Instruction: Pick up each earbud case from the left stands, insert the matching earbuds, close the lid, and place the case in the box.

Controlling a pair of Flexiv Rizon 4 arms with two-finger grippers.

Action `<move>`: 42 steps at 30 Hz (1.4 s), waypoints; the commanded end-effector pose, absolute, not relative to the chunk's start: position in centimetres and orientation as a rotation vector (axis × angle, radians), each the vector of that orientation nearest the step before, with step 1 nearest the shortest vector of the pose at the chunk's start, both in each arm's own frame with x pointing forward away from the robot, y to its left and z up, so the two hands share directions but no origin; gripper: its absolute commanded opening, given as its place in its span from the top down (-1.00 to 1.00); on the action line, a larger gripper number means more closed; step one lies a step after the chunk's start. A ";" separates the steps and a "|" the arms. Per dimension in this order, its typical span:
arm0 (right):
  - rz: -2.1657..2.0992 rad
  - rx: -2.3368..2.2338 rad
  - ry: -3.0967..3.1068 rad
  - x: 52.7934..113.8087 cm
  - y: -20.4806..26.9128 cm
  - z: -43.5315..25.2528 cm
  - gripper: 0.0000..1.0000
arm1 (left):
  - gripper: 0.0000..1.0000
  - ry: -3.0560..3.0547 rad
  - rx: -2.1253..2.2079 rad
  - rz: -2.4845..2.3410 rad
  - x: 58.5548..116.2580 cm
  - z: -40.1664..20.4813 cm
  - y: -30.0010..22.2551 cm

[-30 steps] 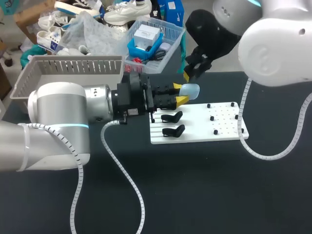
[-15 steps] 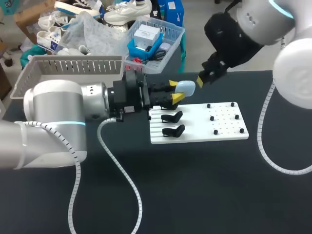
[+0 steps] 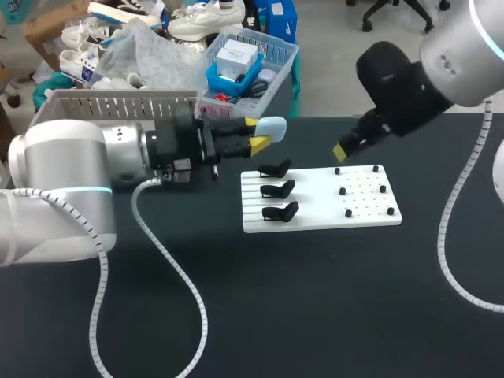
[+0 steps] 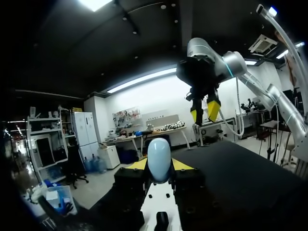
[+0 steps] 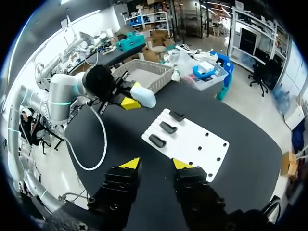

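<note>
Now the left pincer (image 3: 254, 133) grips the closed case (image 3: 273, 127) near the box (image 3: 110, 105).

L arm (image 3: 71, 169) & R arm (image 3: 461, 47): silver-white shells, black wrists, white spiral cables (image 3: 440, 240); L gripper (image 3: 254, 133), R gripper (image 5: 154, 164) black, yellow tips.

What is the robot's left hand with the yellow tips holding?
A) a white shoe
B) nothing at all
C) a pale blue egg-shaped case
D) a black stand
C: the left gripper is shut on the pale blue egg-shaped earbud case, with one yellow-tipped finger on each side of it.
</note>
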State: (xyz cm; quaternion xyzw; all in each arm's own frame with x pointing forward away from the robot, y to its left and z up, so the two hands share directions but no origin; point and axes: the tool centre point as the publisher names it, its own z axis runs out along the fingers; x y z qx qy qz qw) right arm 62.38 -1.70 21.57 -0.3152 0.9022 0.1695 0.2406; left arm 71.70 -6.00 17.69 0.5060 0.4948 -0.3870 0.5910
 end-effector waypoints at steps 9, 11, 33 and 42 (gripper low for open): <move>0.568 -0.876 2.278 59.2 -4.0 21.0 0.22 | 1.00 1.248 1.152 -0.841 72.9 17.4 -0.3; 0.579 -0.881 2.266 59.1 -4.2 20.9 0.23 | 1.00 1.260 1.151 -0.835 73.1 17.3 0.3; 0.600 -0.887 2.271 59.0 -5.9 19.3 0.22 | 1.00 1.332 1.030 -0.799 77.9 16.1 6.6; 0.564 -0.831 2.314 60.9 -8.5 18.4 0.23 | 1.00 1.367 1.013 -0.793 77.8 16.5 7.1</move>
